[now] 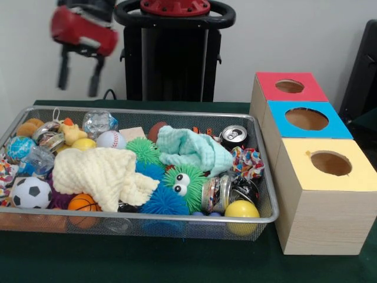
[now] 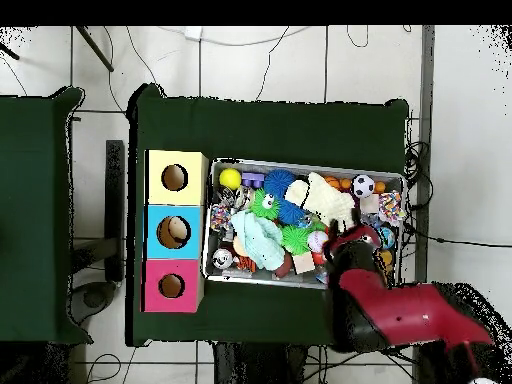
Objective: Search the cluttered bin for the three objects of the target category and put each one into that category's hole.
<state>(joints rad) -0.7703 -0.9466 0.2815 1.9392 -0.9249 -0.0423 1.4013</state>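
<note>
The cluttered bin [image 1: 266,219] [image 2: 400,180] sits on the green table [image 1: 177,265], full of toys. It is under the gripper [image 1: 79,75], which hangs in the air above the bin's back corner with its two fingers [image 1: 95,79] spread apart and nothing between them. Right below the gripper lie a yellow duck [image 1: 72,133] and a baseball [image 1: 111,140]. Closer to the camera are a cream cloth [image 1: 100,171] and a soccer ball [image 1: 32,193]. A green fuzzy toy with eyes [image 1: 184,184] is in the middle. Far off to the side of the gripper stand three wooden boxes, red [image 1: 290,87], blue [image 1: 306,119] and yellow [image 1: 330,165], each with a round hole on top.
</note>
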